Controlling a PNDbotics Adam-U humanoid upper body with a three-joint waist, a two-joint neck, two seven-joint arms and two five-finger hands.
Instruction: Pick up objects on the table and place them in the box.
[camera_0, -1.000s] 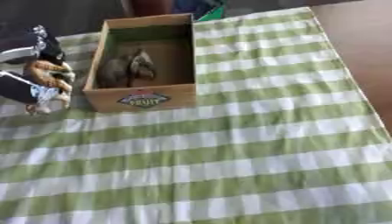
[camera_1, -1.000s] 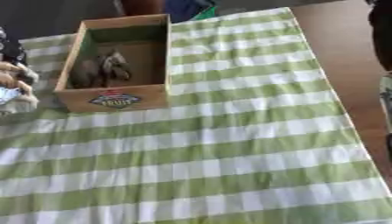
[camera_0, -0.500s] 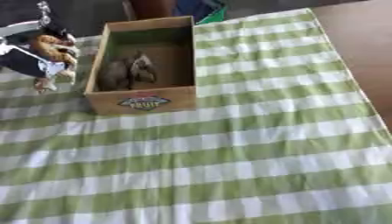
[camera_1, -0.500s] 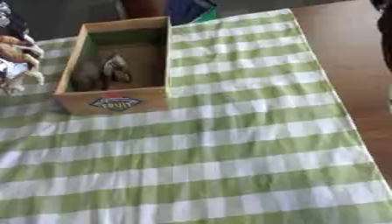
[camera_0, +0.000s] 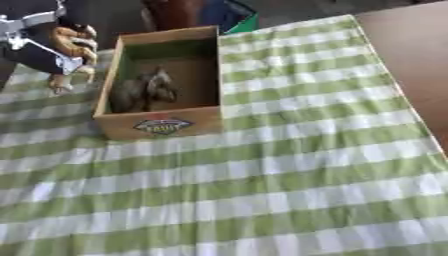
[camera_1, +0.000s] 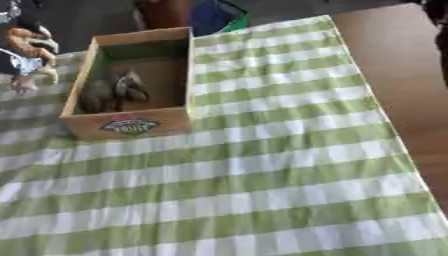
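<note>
The left hand (camera_0: 39, 47) is empty, with curled fingers, just left of the wooden box (camera_0: 159, 125).

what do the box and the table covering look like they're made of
The box looks like wood: matte brown walls, thick flat edges, a printed label on its front. The covering looks like woven cloth, matte green-and-white checks lying soft and slightly rippled. The bare table at the right looks like smooth brown wood or laminate; I can't tell which.
</note>
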